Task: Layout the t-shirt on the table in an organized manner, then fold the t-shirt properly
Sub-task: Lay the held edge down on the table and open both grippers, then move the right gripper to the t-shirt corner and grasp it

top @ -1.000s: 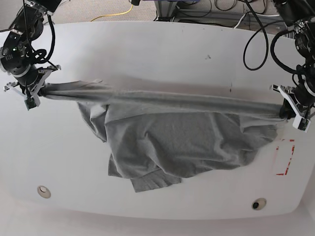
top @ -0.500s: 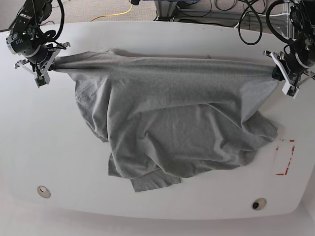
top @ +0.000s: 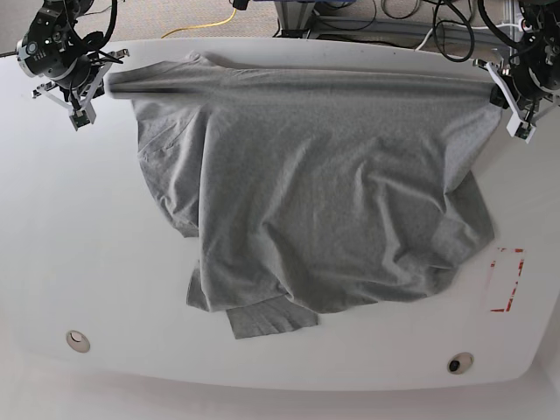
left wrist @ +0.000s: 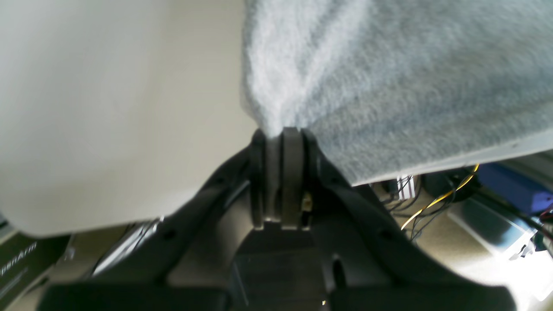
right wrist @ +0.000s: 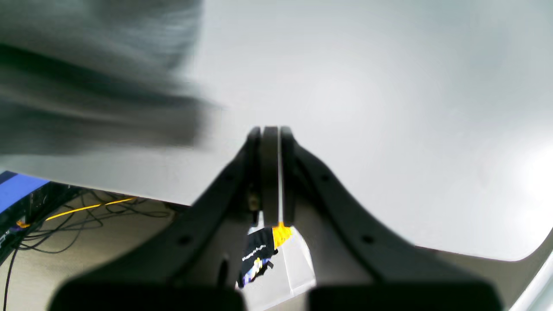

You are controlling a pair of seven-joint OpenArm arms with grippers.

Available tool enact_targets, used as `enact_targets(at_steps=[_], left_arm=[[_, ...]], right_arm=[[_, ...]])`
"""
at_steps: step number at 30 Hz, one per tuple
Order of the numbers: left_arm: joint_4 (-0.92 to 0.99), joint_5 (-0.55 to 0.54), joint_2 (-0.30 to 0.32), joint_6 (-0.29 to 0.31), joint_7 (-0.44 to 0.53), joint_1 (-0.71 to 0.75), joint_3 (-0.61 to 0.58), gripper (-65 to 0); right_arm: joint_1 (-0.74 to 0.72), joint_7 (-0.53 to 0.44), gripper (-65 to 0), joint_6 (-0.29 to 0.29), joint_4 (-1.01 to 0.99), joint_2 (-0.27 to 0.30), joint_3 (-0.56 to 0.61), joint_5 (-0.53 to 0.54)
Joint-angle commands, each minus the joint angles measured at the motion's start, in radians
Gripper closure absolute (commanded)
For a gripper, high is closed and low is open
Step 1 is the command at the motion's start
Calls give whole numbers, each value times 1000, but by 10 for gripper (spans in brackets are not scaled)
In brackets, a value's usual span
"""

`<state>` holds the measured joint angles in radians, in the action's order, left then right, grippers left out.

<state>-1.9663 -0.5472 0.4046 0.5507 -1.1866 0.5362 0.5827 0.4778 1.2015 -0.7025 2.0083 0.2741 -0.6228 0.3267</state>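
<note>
While the near half of the table [top: 280, 367] carries two round grommets [top: 78, 340] and, toward the right, a red tape rectangle [top: 507, 280], the t-shirt [top: 306, 201] also covers much of that half: its nearest part lies rumpled on the white top, with a small flap [top: 267, 319] folded under at the near left. From there the grey cloth rises toward the far edge, spread wide but creased, its plain face up. I judge this to be the laying-out step, with folding not begun. At the far right, my left gripper [top: 510, 98] has its fingers [left wrist: 285, 172] clamped on a bunched corner of the fabric, which the left wrist view shows pinched between the pads; I hold it there so the far hem is pulled into a straight line. At the far left, my right gripper [top: 80, 83] has its fingers [right wrist: 270, 172] pressed together, yet in the right wrist view I see no cloth between them, only blurred grey off to one side, so that corner is not gripped. The hem runs across the far edge from my left gripper to just short of my right.
</note>
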Motion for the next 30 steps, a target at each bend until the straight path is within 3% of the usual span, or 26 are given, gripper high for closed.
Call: enact_targets(at_steps=[1,5,8,16,19,22,30], left_arm=[[-12,0,38,-4,6,22,9,0],[-11,0,66,-4,4,51,9,-3],[-11,0,67,-4,3,57,9,-53],[-9,0,76,-10,3,78,10,-374],[-9,17,76,-10,3,81,7,-453],[-5,52,75,-5,3,81,4,-514],[20,166,78,-4,3,78,-11,-603]], right_arm=[[20,-7,-2,4,16,15,14,-2],[32,-7,-19,4,13,15,40,-2],[35,-7,-101,4,13,14,67,-4],[25,-13,-431,4,15,-20,71,-5],[-3,-13,-499,4,15,-25,73,-5],[-31,-13,-510,4,15,-25,71,-5],[-146,-13,-510,4,13,-23,71,-5]])
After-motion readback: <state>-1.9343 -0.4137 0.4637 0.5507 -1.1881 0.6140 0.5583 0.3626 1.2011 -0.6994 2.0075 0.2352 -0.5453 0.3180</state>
